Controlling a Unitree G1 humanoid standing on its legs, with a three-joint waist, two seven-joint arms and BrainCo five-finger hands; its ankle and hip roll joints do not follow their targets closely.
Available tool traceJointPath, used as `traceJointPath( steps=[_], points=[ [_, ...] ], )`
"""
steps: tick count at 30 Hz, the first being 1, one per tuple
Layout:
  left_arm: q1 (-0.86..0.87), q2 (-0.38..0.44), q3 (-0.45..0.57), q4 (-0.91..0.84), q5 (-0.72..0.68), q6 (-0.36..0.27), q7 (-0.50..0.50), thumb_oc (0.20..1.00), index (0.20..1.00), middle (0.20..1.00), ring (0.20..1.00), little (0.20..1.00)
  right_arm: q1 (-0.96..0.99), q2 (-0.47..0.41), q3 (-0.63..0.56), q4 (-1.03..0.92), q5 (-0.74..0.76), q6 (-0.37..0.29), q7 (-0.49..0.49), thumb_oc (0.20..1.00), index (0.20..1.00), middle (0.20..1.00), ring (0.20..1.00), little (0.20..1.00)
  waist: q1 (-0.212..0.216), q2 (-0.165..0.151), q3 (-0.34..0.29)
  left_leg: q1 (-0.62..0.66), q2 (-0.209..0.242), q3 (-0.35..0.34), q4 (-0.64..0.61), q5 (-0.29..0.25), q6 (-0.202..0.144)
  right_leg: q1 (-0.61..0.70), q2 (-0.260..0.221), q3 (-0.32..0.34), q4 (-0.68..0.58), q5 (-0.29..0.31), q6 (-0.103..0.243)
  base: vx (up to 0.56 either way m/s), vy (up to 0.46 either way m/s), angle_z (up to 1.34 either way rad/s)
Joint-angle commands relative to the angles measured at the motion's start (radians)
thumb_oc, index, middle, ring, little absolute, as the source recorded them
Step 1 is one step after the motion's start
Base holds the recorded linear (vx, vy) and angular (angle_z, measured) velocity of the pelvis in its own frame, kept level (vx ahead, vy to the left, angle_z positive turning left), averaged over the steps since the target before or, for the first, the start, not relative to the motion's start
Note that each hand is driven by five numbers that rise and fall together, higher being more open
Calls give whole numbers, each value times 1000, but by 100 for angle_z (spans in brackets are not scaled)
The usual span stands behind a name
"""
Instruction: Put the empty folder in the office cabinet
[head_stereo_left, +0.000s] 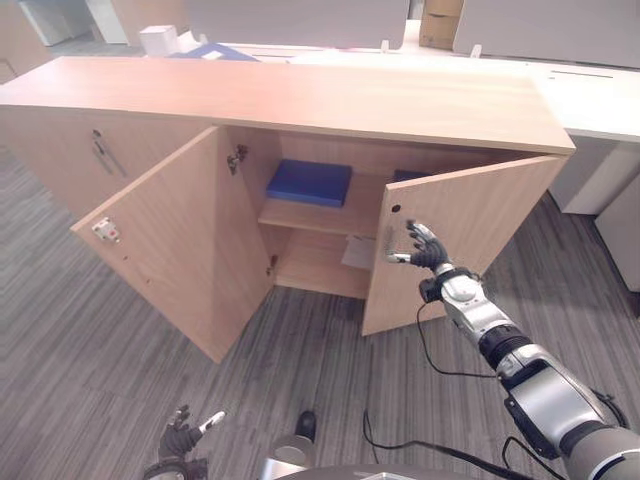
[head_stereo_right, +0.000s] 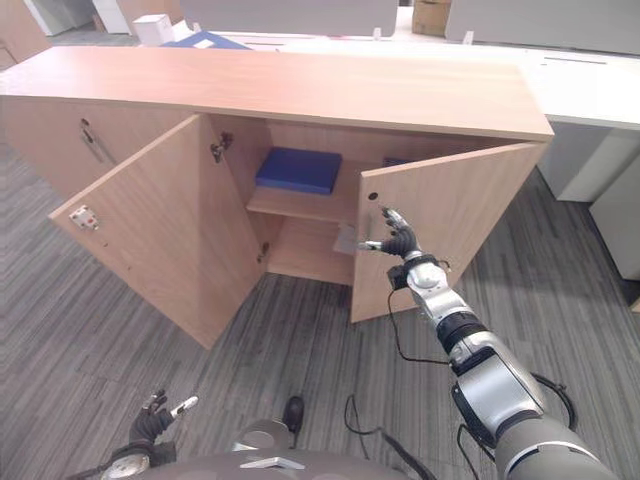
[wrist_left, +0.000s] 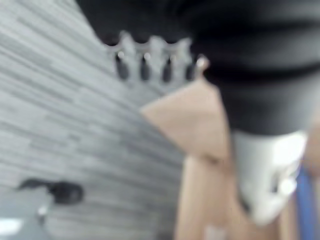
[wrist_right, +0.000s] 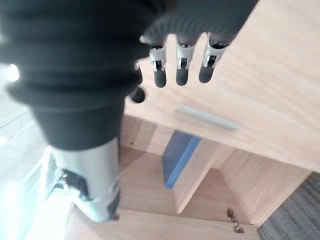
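1. The right hand (head_stereo_left: 425, 247), fingers relaxed and holding nothing, hovers at the outer face of the cabinet's (head_stereo_left: 300, 100) right door (head_stereo_left: 470, 230), near its handle (wrist_right: 207, 117).
2. The blue folder (head_stereo_left: 310, 182) lies on the upper shelf (head_stereo_left: 310, 214), beyond that hand.
3. The left hand (head_stereo_left: 180, 436) hangs low over the floor (head_stereo_left: 100, 340), fingers loosely spread.

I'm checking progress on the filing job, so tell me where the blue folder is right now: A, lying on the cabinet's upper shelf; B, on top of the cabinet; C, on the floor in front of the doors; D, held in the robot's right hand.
A: the blue folder lies flat on the upper shelf inside the open cabinet, while the right hand is at the right door, holding nothing.
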Motion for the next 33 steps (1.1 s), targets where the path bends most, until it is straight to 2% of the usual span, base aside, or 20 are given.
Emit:
traceJointPath(
  steps=[1, 5, 6, 7, 9, 10, 11, 12, 15, 19, 20, 22, 23, 26, 27, 28, 33],
  points=[
    [-74, 58, 4, 38, -21, -102, 93, 1000, 1000, 1000, 1000, 1000, -75, -35, -2, -2, -2, -39, -15, 1000, 1000, 1000, 1000, 1000, 25, -8, 15, 73, 24, 1, 0, -145, -44, -40, -3, -24, 2, -7, -29, -4, 27, 6],
    [-77, 71, 75, -9, -73, -172, 217, 1000, 1000, 1000, 1000, 1000, 15, -53, -46, -1, 77, 37, -3, 1000, 1000, 1000, 1000, 1000, 14, -9, 15, 69, 28, 3, 0, -143, -46, -41, -6, -24, 2, -9, -30, -14, 64, 1],
    [-77, 72, 86, -14, -72, -177, 228, 1000, 1000, 1000, 1000, 1000, 32, -55, -54, -3, 74, 38, 3, 1000, 1000, 1000, 1000, 1000, 12, -9, 16, 69, 29, 6, 0, -143, -46, -42, -6, -24, 2, -9, -30, -62, 146, 2],
    [-75, 79, 142, -48, -39, -214, 299, 1000, 1000, 1000, 1000, 1000, 147, -70, -89, -37, 87, 47, 20, 1000, 1000, 1000, 1000, 1000, -8, -12, 27, 68, 38, 35, 0, -141, -46, -42, -10, -30, 2, -8, -29, -62, 145, 3],
    [-71, 86, 170, -74, -16, -241, 345, 1000, 1000, 1000, 1000, 1000, 234, -76, -117, -73, 85, 76, 21, 1000, 1000, 1000, 1000, 1000, -27, -15, 37, 73, 48, 72, 0, -139, -47, -43, -16, -40, 2, -6, -28, -91, 211, 15],
    [-69, 92, 199, -99, 8, -255, 363, 1000, 1000, 1000, 1000, 1000, 323, -76, -134, -110, 32, 88, 21, 1000, 1000, 1000, 1000, 1000, -50, -17, 46, 74, 55, 112, 0, -137, -46, -50, -27, -48, 2, 1, -22, -101, 237, 24],
    [-69, 93, 207, -106, 12, -259, 367, 1000, 1000, 1000, 1000, 1000, 347, -76, -136, -122, 14, 95, 19, 1000, 1000, 1000, 1000, 1000, -57, -17, 48, 73, 56, 124, 0, -135, -45, -53, -31, -50, 2, 5, -20, -124, 302, 19],
    [-79, 106, 235, -129, 30, -261, 383, 1000, 1000, 1000, 1000, 1000, 424, -69, -139, -148, -22, 123, 19, 1000, 1000, 1000, 1000, 1000, -77, -21, 60, 69, 52, 140, 0, -138, -38, -65, -42, -48, 2, 16, -11, -96, 220, 18],
    [-108, 144, 285, -155, 32, -249, 376, 1000, 1000, 1000, 1000, 1000, 528, -55, -138, -164, -67, 128, 12, 1000, 1000, 1000, 1000, 1000, -106, -32, 84, 60, 36, 152, 2, -149, -19, -89, -63, -33, 9, 36, 11, -112, 244, 6],
    [-202, 266, 379, -179, -12, -200, 366, 1000, 1000, 1000, 1000, 1000, 667, -51, -189, -134, -50, 108, -33, 1000, 1000, 1000, 1000, 1000, -154, -63, 147, 37, -11, 183, 24, -184, 31, -150, -133, -3, 45, 92, 73, -155, 329, -3],
    [-215, 284, 392, -178, -27, -193, 361, 1000, 1000, 1000, 1000, 1000, 676, -53, -198, -126, -48, 102, -39, 1000, 1000, 1000, 1000, 1000, -160, -67, 154, 31, -15, 184, 31, -191, 38, -159, -138, 6, 54, 94, 75, -91, 192, 0],
    [-231, 307, 408, -175, -39, -195, 377, 1000, 1000, 1000, 1000, 1000, 686, -57, -212, -113, -45, 98, -50, 1000, 1000, 1000, 1000, 1000, -169, -72, 164, 21, -21, 180, 41, -201, 48, -177, -139, 27, 71, 91, 76, -75, 162, -8],
    [-247, 336, 431, -160, -67, -201, 405, 1000, 1000, 1000, 1000, 1000, 700, -64, -236, -87, -48, 83, -52, 1000, 1000, 1000, 1000, 1000, -184, -78, 179, 12, -28, 169, 50, -216, 59, -205, -128, 62, 90, 85, 76, -82, 192, -13],
    [-261, 393, 472, -125, -106, -203, 413, 1000, 1000, 1000, 1000, 1000, 702, -72, -251, -54, -33, 69, -51, 1000, 1000, 1000, 1000, 1000, -191, -90, 196, 4, -27, 184, 58, -226, 63, -224, -121, 68, 106, 79, 77, -73, 118, 18],
    [-269, 431, 502, -108, -104, -201, 420, 1000, 1000, 1000, 1000, 1000, 699, -75, -260, -28, -23, 60, -50, 1000, 1000, 1000, 1000, 1000, -193, -103, 208, -3, -24, 197, 62, -231, 63, -234, -115, 70, 107, 82, 81, -63, 50, 2],
    [-269, 431, 502, -108, -104, -201, 420, 1000, 1000, 1000, 1000, 1000, 699, -75, -260, -28, -23, 60, -50, 1000, 1000, 1000, 1000, 1000, -193, -103, 208, -3, -24, 197, 62, -231, 63, -234, -115, 70, 107, 82, 81, -69, 30, -14],
    [-315, 559, 552, -67, -131, -148, 437, 1000, 1000, 1000, 1000, 1000, 672, -88, -281, 6, 16, 13, -24, 1000, 1000, 1000, 1000, 1000, -190, -146, 241, -47, -11, 219, 82, -243, 64, -265, -90, 94, 84, 93, 83, -84, -24, 7]
  ],
)
